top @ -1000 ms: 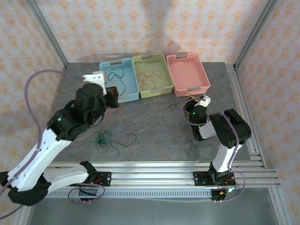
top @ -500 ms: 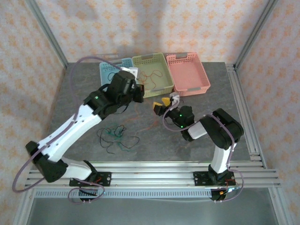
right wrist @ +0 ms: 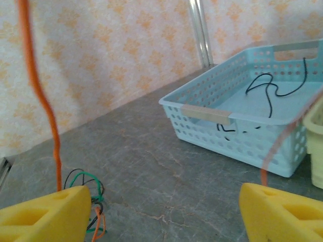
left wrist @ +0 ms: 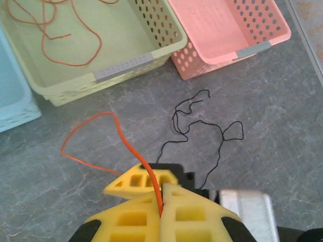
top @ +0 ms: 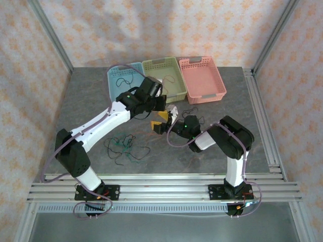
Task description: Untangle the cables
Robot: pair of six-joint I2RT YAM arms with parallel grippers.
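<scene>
A thin orange cable rises from the table in a loop, and my left gripper is shut on it between its yellow jaws. That gripper hangs in front of the green basket. Just below it, my right gripper stands open, pointing left; the orange strand passes by its left finger, with nothing held. A small knot of green, black and orange cables lies at the front left, and shows again in the right wrist view. One loose black cable squiggles on the table.
Three baskets line the back: blue holding a black cable, green holding an orange cable, and pink. Metal frame posts stand at the table's corners.
My left arm swung right from the blue basket to the front of the green one, trailing the orange cable. My right gripper moved left under it and opened.
</scene>
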